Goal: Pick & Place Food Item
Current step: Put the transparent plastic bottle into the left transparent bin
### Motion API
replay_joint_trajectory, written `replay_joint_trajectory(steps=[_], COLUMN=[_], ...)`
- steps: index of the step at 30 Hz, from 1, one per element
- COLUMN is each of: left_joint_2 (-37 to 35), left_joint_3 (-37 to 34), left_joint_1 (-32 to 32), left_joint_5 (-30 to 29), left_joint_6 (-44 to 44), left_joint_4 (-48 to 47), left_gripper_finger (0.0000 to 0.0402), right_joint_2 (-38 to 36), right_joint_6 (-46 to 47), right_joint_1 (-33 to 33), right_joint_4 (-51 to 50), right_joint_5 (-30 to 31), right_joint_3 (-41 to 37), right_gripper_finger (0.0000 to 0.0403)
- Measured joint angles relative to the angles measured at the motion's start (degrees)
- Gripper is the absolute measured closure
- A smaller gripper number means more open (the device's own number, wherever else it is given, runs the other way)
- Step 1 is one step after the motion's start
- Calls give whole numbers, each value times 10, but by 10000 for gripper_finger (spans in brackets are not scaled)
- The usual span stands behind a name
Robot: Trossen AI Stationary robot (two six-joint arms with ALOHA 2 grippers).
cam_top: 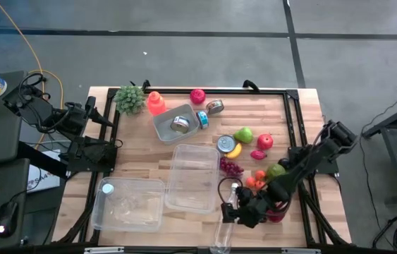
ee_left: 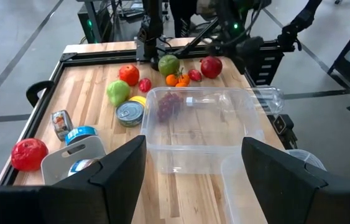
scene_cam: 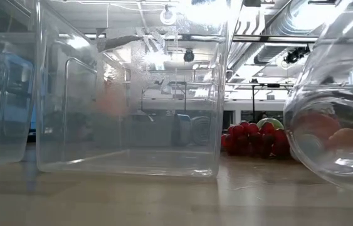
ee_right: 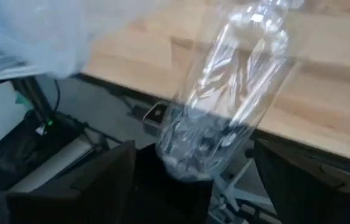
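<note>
- High view first: we find the right gripper [cam_top: 235,212] at the front edge of the surface [cam_top: 149,162], with the clear bottle [cam_top: 223,236] right there (not much of a food item, but that is what it is lined up on).
- Right wrist view shows its fingers apart, one on each side of the bottle's body; we see no squeeze on the plastic yet.
- To do it well, we would close gently across the round body, as thin plastic will dent or slip away.
- We would also grip near the middle so it does not tip on the lift.
- The bottle lies on its side, long axis running front to back, base at the front edge, neck pointing inward beside the clear container [cam_top: 172,176].
- The left gripper [ee_left: 193,146] waits at the left edge, fingers apart and empty.
</note>
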Motion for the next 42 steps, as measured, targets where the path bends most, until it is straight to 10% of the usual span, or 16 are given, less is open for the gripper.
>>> replay_joint_trajectory(steps=[42], left_joint_2=[0], left_joint_3=[0], left_joint_1=[0], left_joint_5=[0], left_joint_6=[-37], left_joint_4=[0], left_gripper_finger=[145], right_joint_2=[141], right_joint_6=[-112], right_joint_1=[-35], right_joint_4=[11], right_joint_5=[-19], right_joint_3=[4], right_gripper_finger=[89])
